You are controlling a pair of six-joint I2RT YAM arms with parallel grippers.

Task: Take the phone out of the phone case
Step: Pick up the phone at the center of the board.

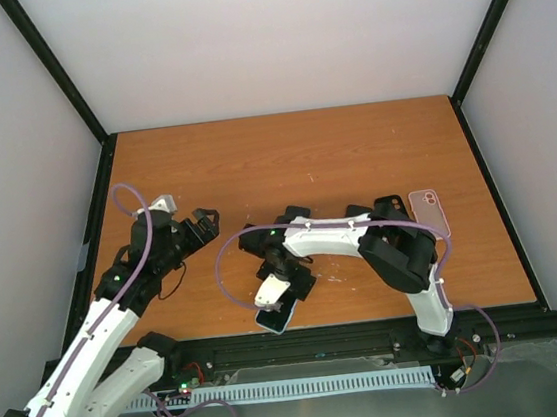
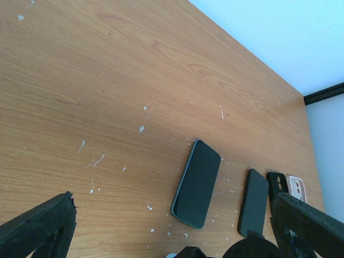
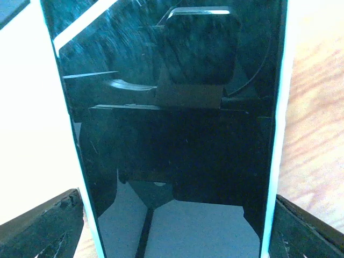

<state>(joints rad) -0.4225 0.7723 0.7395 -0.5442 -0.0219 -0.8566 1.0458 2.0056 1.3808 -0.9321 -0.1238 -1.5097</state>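
A phone in a teal case [image 1: 278, 318] lies at the table's front edge, screen up. My right gripper [image 1: 281, 302] reaches left and down onto it. In the right wrist view the dark screen [image 3: 172, 134] fills the frame, with thin teal case edges on both sides. The right gripper [image 3: 177, 220] has one finger [image 3: 45, 228] beside each long edge and is closing across the phone's width. My left gripper [image 1: 203, 221] hovers open and empty over the left of the table. In its wrist view [image 2: 173, 204] the jaws stand wide apart.
The left wrist view shows a second teal-edged phone [image 2: 197, 184] lying screen up, a black case [image 2: 253, 203], another black case [image 2: 276, 185] and a pink case [image 2: 296, 187]. The pink case [image 1: 428, 214] lies at the right. White flecks dot the wooden table [image 1: 283, 158].
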